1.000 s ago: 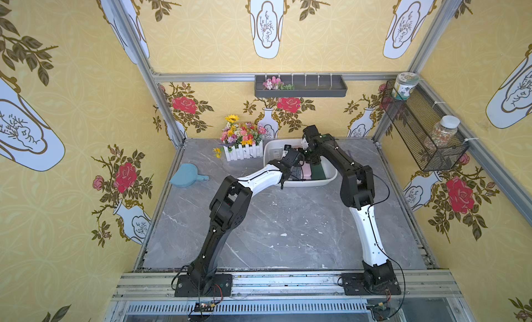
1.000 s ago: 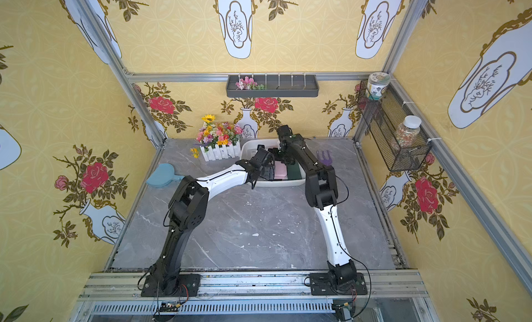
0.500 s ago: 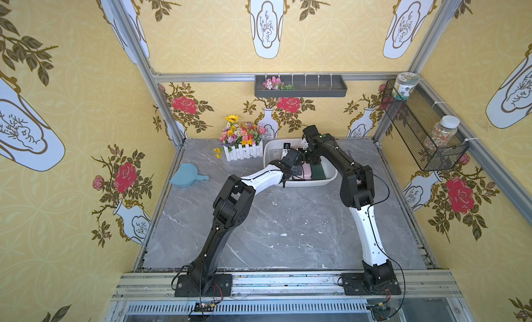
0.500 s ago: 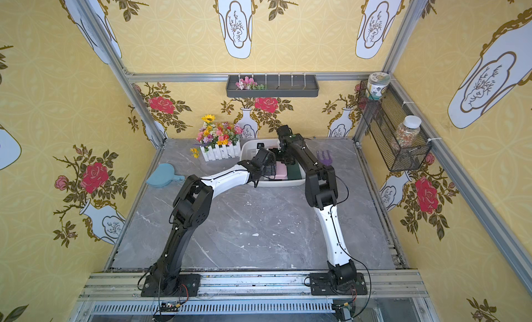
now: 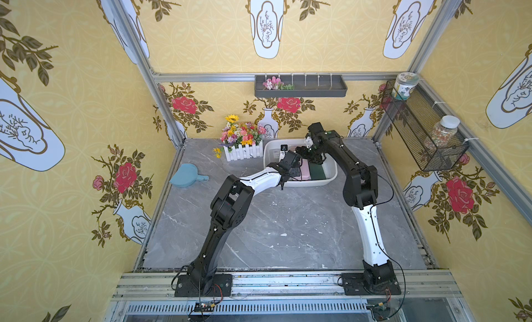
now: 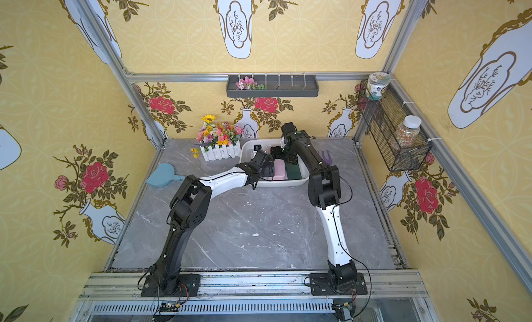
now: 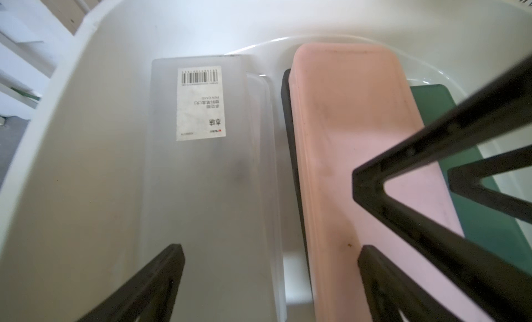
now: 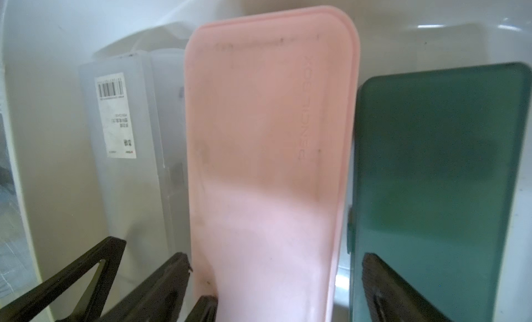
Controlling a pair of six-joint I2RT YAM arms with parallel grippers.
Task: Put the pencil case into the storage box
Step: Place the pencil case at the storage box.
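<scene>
Storage box sits at the table's far edge. Inside, flat and side by side: frosted case, pink pencil case, green case. I judge they lie parallel so all three fit. Right gripper is spread, straddling the pink one; contact uncertain, view blurred. Left gripper is spread over the frosted case, gripping nothing.

The storage box was crowded. A frosted case lay against one wall, and a pink case and a green case lay alongside it, with only narrow slits between them. The left gripper and the right gripper, both with jaws wide, hung close together over that interior. A flower fence stood just beside the box's left end. The grey tabletop in front lay open.
</scene>
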